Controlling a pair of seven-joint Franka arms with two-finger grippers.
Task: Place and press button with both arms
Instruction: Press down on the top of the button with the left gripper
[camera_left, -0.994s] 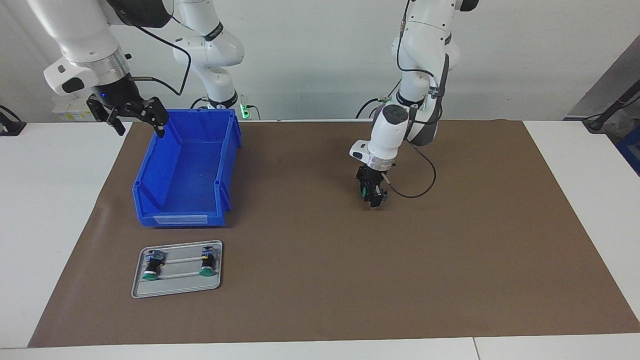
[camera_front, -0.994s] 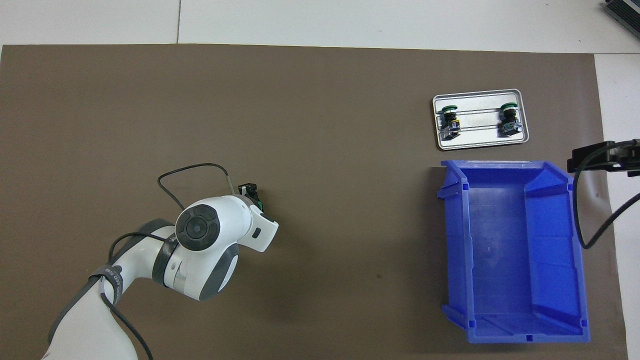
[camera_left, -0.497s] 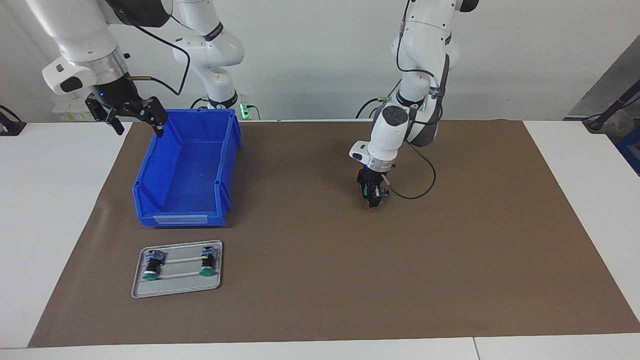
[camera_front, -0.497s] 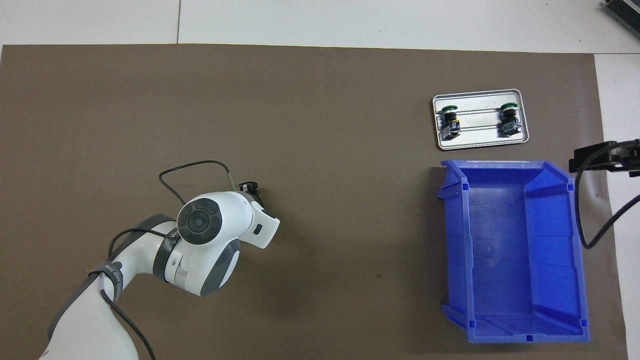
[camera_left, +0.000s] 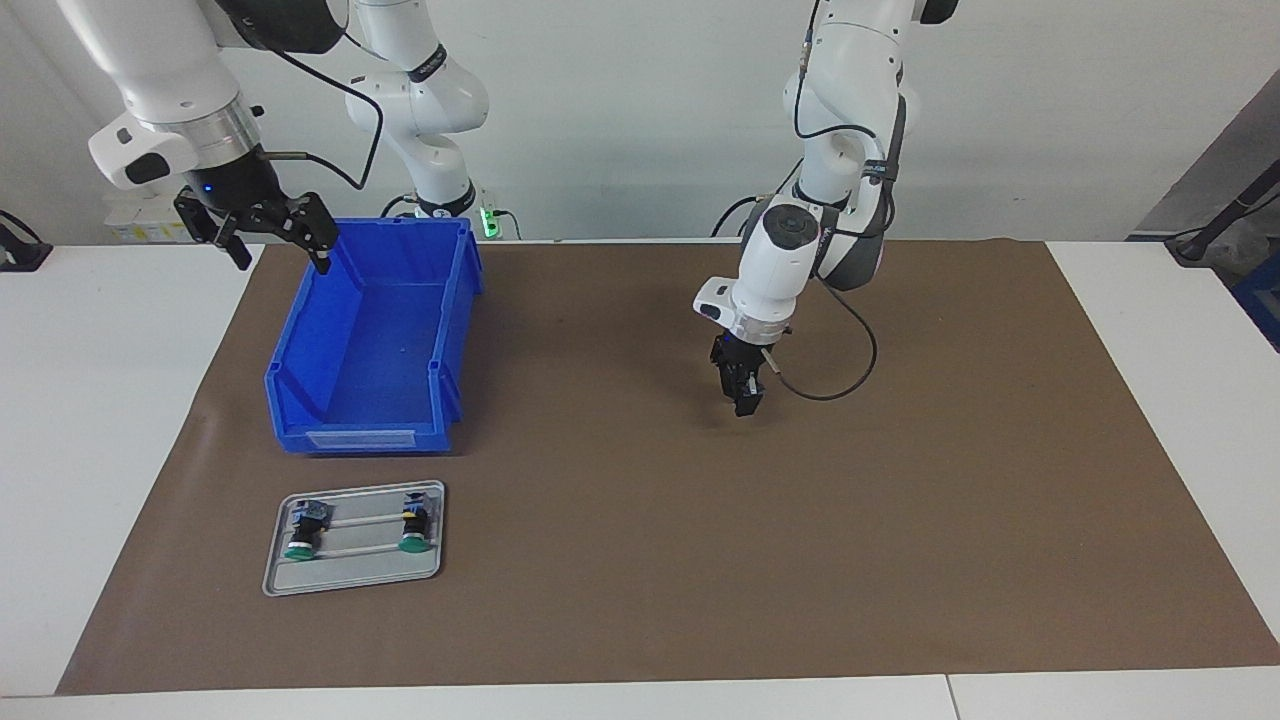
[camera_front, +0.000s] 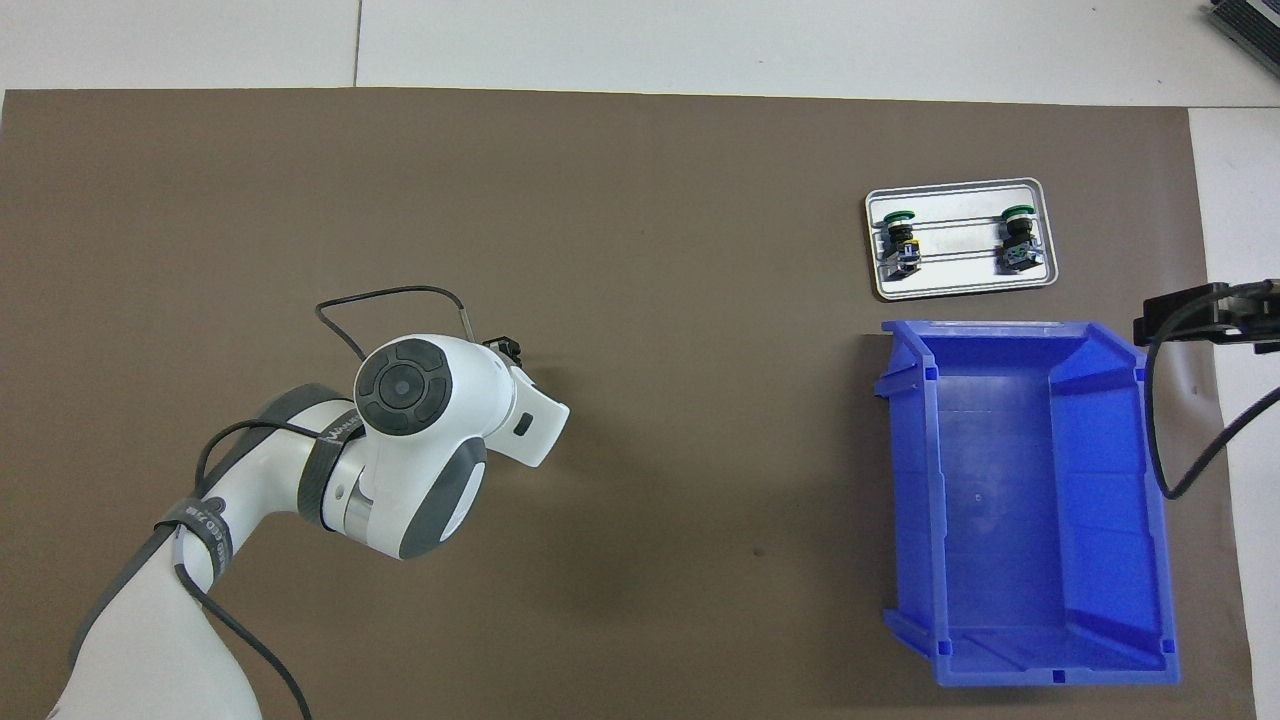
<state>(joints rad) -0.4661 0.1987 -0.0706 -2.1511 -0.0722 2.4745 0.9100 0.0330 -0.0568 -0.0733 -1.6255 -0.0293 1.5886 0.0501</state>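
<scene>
Lately turned and raised left tool (camera_left: 741, 395), clamped shut; button no longer visible. Right tool (camera_left: 281, 255) wide, waiting over bin (camera_left: 455, 300). Placement pending.

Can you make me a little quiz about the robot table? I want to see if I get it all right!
1. True or false: the blue bin has buttons in it.
2. How many green buttons lie on the grey tray?
3. The right hand, up over the bin's corner, is: A open, B shut on a button, C resting on the tray.

Key: 1 false; 2 two; 3 A.
</scene>
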